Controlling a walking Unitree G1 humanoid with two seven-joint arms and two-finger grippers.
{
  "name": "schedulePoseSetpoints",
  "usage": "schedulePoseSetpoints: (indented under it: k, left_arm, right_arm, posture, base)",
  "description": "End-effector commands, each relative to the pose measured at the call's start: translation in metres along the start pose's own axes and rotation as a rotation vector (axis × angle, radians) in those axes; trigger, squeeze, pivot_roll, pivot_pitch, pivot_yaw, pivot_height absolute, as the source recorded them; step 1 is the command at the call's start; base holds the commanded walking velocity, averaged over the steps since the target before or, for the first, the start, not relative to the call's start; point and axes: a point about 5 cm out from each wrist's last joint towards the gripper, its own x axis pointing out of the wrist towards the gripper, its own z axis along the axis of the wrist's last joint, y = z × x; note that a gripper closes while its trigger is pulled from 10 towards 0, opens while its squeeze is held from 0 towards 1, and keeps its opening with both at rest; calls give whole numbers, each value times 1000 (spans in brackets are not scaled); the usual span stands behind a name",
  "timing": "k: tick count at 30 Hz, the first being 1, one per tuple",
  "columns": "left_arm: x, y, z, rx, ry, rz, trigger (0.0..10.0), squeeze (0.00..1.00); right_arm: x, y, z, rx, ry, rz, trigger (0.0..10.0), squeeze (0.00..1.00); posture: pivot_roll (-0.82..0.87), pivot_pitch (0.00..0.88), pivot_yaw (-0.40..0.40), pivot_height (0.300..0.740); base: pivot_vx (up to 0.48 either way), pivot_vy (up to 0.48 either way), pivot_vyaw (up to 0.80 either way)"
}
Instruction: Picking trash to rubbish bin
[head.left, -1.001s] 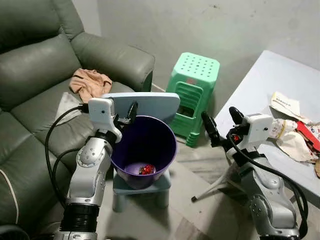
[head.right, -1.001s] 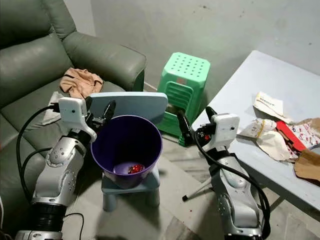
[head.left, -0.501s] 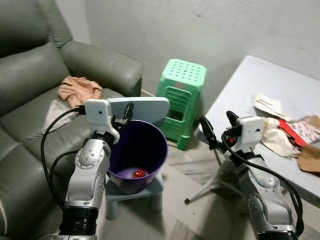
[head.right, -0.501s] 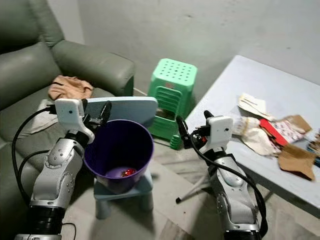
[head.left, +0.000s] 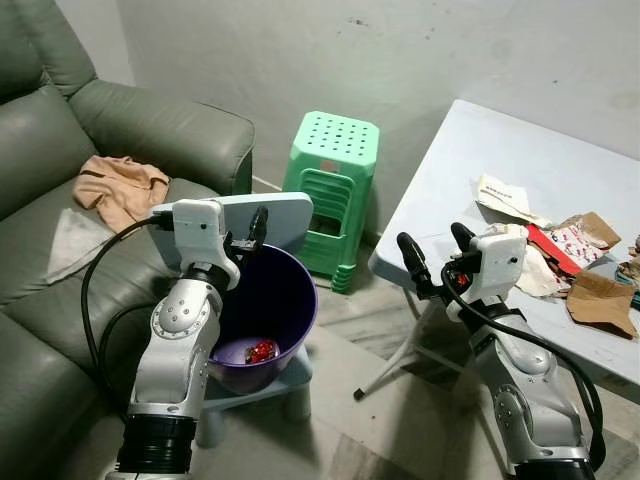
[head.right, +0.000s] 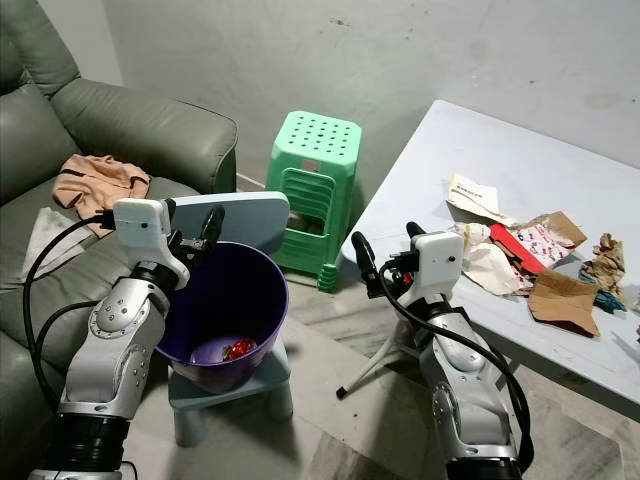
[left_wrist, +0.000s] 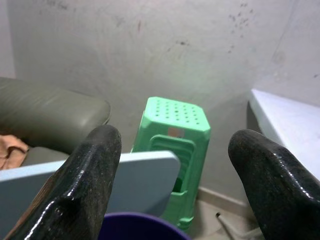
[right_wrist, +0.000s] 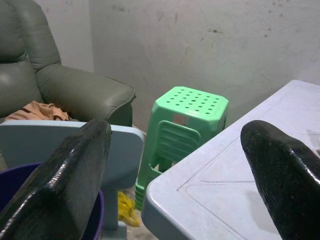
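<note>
The right gripper (head.left: 435, 252) hangs in the air just off the near-left corner of the pale blue table (head.left: 480, 150), its two black fingers spread wide with nothing between them and touching nothing. The trash (head.left: 545, 230), a heap of crumpled paper, wrappers and torn brown cardboard, lies on the table to the right of this gripper, near it but apart. The left gripper (head.left: 245, 225) is raised over the left rim of the purple rubbish bin (head.left: 285, 290), fingers likewise parted wide and empty. The bin sits on a small pale blue chair (head.left: 275, 215), whose backrest rises behind it. A small red piece (head.left: 262, 350) rests on the bin's bottom. A green plastic stool (head.left: 330, 175) stands against the far wall between the grey-green sofa (head.left: 150, 125) on the left and the table. A tan cloth (head.left: 112, 185) lies on the sofa seat.
</note>
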Motion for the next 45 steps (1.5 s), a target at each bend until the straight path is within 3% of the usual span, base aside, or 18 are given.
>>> schedulePoseSetpoints:
  k: [1,7,10,21,23,35,45]
  left_arm:
    - [-1,-4,1,-12,0,-9,10000,0]
    - [0,-4,-5,-50,53,46,10000,0]
    - [2,-3,-6,-8,64,65,10000,0]
    - [2,-5,-6,-2,85,91,10000,0]
    - [2,-7,-6,12,85,78,10000,0]
    - [2,-17,-8,18,107,3,10000,0]
    - [2,-35,-10,48,124,-175,10000,0]
  right_arm:
    - [-1,-3,1,-7,-1,-5,10000,0]
    - [-3,-2,0,-7,7,1,10000,0]
    - [-2,-2,-1,-8,11,3,10000,0]
    - [-3,-3,-2,18,35,-9,10000,0]
    - [-4,-2,0,-20,23,1,10000,0]
    - [-5,-7,-5,-16,88,-4,10000,0]
    - [3,-24,-4,-64,109,-3,10000,0]
  posture:
    - [86,53,-127,740]
    - [85,52,-129,740]
    - [86,49,-129,740]
    - [83,41,-134,740]
    - [82,41,-134,740]
    - [76,38,-134,740]
    - [77,50,-134,740]
  base:
    - [0,-480,-688]
    - [0,-317,-693]
    - [0,0,-690]
    - [0,0,-302]
    - [0,0,0]
    - [0,0,0]
    - [0,0,0]
